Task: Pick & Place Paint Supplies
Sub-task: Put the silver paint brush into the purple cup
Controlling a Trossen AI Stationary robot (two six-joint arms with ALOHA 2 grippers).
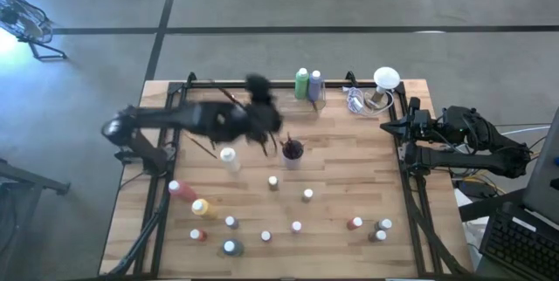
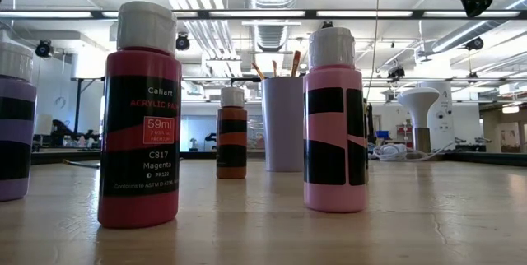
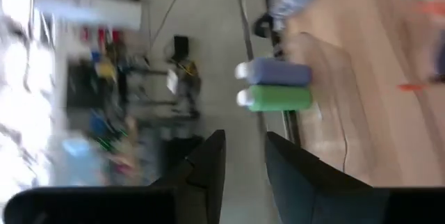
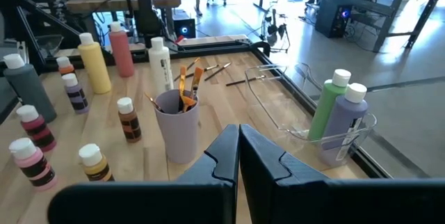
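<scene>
My left gripper [image 3: 245, 160] is raised over the middle of the table's far half, blurred in the high view [image 1: 259, 98]; its fingers stand apart with nothing between them. A pale cup [image 1: 293, 153] stands upright and holds paintbrushes [image 4: 188, 88]. Four more brushes [image 4: 221, 69] lie flat on the table. A green bottle [image 1: 301, 83] and a purple bottle [image 1: 315, 85] stand in a clear bin [image 4: 306, 123] at the far edge. Several small paint bottles [image 1: 296, 226] stand on the near half. My right gripper [image 4: 238, 147] is shut and waits at the table's right edge.
A white tall bottle [image 1: 229, 159] stands left of the cup. A red bottle [image 1: 182, 190] and a yellow bottle [image 1: 203, 208] are at the left. A white lamp [image 1: 385, 80] and a cable sit at the far right corner. Black rails [image 1: 410, 185] line the table's sides.
</scene>
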